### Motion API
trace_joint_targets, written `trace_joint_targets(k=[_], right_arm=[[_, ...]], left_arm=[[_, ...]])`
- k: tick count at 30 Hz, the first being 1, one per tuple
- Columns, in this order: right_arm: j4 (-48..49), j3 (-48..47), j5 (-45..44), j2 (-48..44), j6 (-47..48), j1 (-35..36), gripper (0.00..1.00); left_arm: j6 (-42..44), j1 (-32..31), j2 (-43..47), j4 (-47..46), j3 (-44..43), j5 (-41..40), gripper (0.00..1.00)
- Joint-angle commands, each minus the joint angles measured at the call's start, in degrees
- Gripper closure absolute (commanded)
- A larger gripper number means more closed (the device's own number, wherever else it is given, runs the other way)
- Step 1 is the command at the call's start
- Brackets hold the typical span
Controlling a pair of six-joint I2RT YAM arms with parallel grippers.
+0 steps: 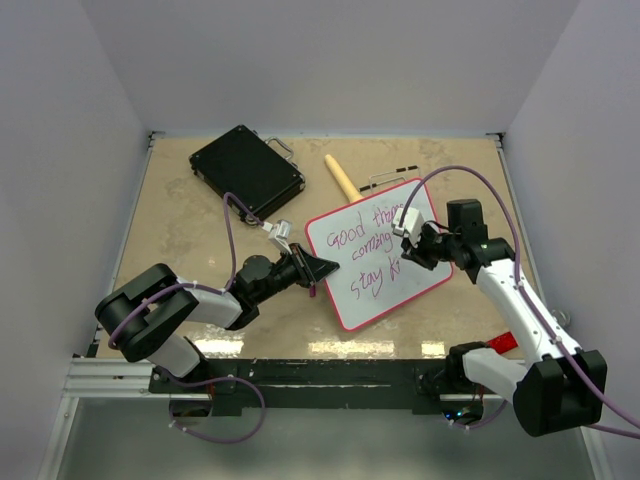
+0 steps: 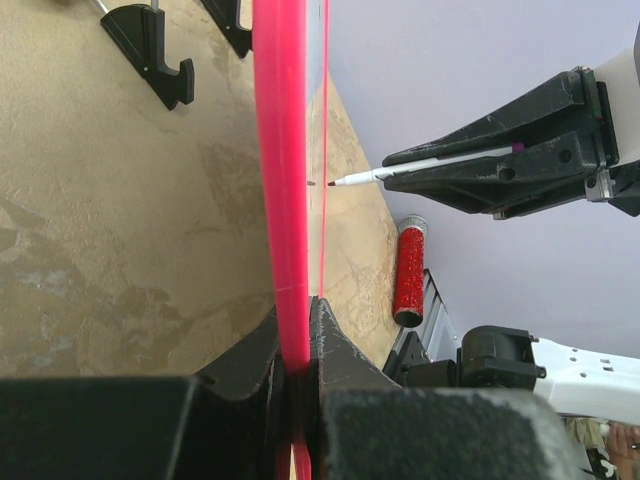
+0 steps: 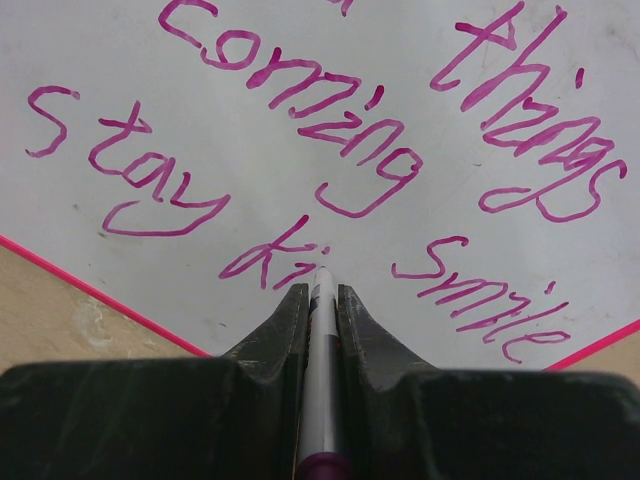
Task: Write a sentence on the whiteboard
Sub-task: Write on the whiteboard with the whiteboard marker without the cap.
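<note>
The whiteboard (image 1: 375,280) is held tilted above the table, white with a red-pink rim. The sentence (image 1: 362,243) on it reads "Good things coming smile stay ki" in pink-purple marker; the right wrist view shows the words (image 3: 350,150) close up. My left gripper (image 1: 322,270) is shut on the board's left rim, seen edge-on in the left wrist view (image 2: 282,200). My right gripper (image 1: 420,245) is shut on a white marker (image 3: 322,340) with a purple end. Its tip hovers just off the board just after "ki". The marker also shows in the left wrist view (image 2: 420,167).
A black hard case (image 1: 246,172) sits at the back left. A yellow-handled tool (image 1: 342,178) lies behind the board. A red glittery tube (image 2: 410,270) lies near the table's right front edge, also seen from above (image 1: 503,343). White walls enclose the table.
</note>
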State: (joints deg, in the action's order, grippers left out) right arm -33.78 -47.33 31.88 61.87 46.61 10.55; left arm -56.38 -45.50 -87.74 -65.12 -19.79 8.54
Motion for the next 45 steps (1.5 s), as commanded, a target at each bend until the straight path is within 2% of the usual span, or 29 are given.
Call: trace_joint_targets(k=[1,26,45], right_arm=[[1.3,0.1,-1.2,0.3,-0.3,0.0,1.00],[-7.2,0.3,1.8,4.8,7.0,0.0,1.00],[1.7,-1.2,0.1,3.0,0.6,0.0,1.00]], left_arm=[[2.5,-0.1,1.3,-5.5,-1.2,1.8,1.00],[2.3,-0.2,0.7,-6.4,-1.0,2.0,1.00],[2.6,-0.1,1.0,-5.7,-1.1,2.1,1.00]])
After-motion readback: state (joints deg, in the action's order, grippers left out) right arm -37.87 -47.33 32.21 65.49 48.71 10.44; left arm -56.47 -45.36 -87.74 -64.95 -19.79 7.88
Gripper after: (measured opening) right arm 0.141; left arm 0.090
